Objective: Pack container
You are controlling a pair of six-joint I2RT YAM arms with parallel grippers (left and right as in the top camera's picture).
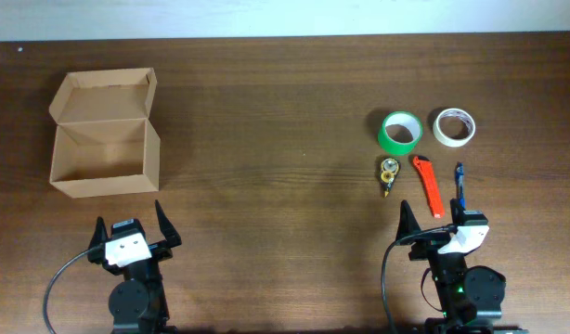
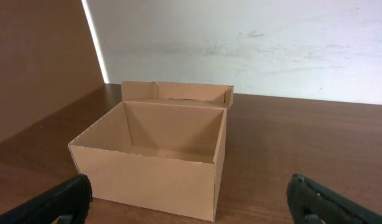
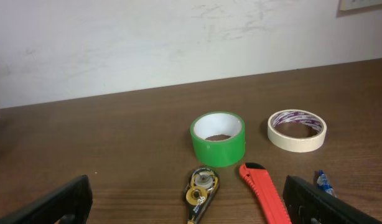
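**Both grippers wide open and holding nothing; the box sits open at the far left**

From overhead, you have the container (image 1: 99,186) on the left part of the table (image 1: 285,195), just ahead of the left gripper (image 1: 130,221). Its flap lid is folded back on the side away from the arms and the inside is bare. The left gripper's fingers are spread wide with nothing between them, and they are apart from the box.

The right gripper (image 1: 432,215) is spread just as wide and grips nothing. Ahead of it lie a green tape roll (image 1: 401,132) and a cream tape roll (image 1: 454,127) side by side. Nearer to you are a yellow-and-black tape dispenser (image 1: 389,173), an orange utility knife (image 1: 428,186) and a blue pen (image 1: 459,183). The knife's near end reaches in between the right fingers, untouched. All of these are well apart from the box.

In your left wrist view, the container (image 2: 147,174) stands upright straight ahead, one corner turned toward the camera, empty, with the lid up behind it. The left gripper (image 2: 190,183) shows a dark fingertip at each lower corner, far apart.

In your right wrist view, the right gripper (image 3: 186,186) is also fully parted. The tape dispenser (image 3: 200,194) and the utility knife (image 3: 265,199) lie between its fingers, with the pen (image 3: 323,182) at the right finger. The green roll (image 3: 219,140) stands beyond them, with the cream roll (image 3: 297,129) to its right.
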